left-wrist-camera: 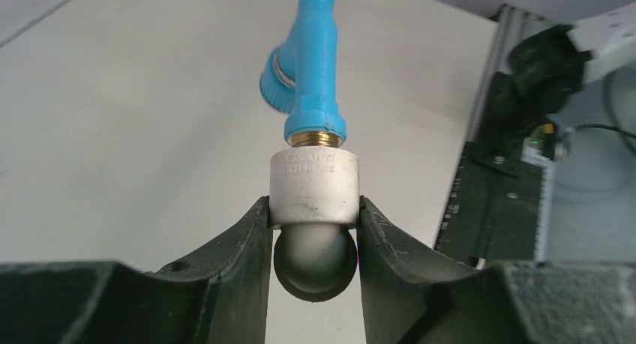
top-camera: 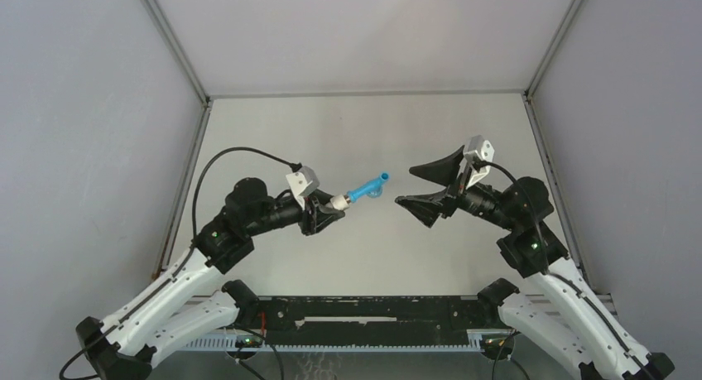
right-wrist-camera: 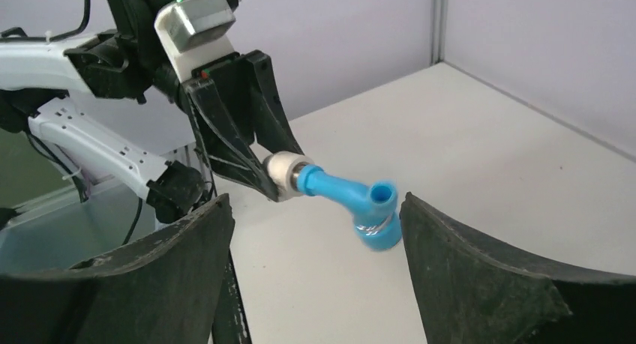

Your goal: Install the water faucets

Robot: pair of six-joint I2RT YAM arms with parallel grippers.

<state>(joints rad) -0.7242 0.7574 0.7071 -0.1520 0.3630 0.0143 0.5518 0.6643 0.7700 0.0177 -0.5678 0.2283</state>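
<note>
Top external view, left side: left gripper is raised over the table, jaws pinching a short white fitting by its sides; fitting points right, toward the other arm; the blue faucet sticks out of the fitting's far end, held in the air off the table, its side branch angled up and to the right.

Left wrist view: both black fingers press flat against the fitting's round wall, one each side; a brass thread shows as a thin ring where the faucet's blue collar meets the top of the fitting, so the faucet's end sits inside the fitting; two lines of raised lettering on the white wall, too faint to read for sure; near end of the fitting looks rounded and grey, whether solid or open cannot be told.

Right wrist view: faucet's stubby branch ends in a ribbed blue ring with a silver band.

Right side: right gripper faces the faucet, near it but apart, jaws spread wide, nothing between them touching; no readable brand elsewhere.
</note>
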